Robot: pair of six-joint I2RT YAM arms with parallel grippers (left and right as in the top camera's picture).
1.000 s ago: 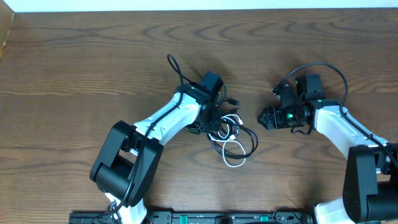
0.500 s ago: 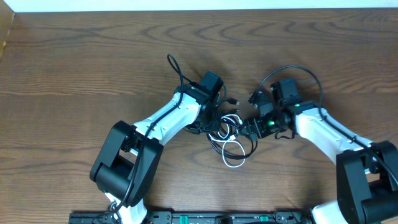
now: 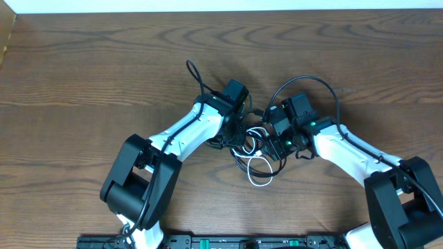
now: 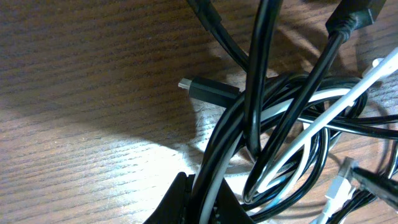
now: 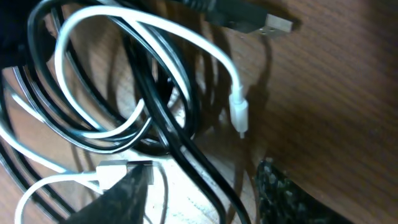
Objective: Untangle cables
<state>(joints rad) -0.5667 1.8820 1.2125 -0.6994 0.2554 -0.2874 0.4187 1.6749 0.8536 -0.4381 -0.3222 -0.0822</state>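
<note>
A tangle of black and white cables lies at the table's middle. My left gripper sits on its left side; in the left wrist view it is shut on a black and a white cable that run side by side between the jaws. A black plug lies on the wood beyond. My right gripper is over the tangle's right side. In the right wrist view it is open, with a black cable passing between the fingers, a white plug ahead.
The tangle rests on a brown wooden table. A thick black arm wire loops above the right wrist. Another arm wire sticks up behind the left arm. A black rail runs along the near edge.
My right arm has swung left from open table onto the right side of the tangle. My left gripper has stayed put on the cables.
</note>
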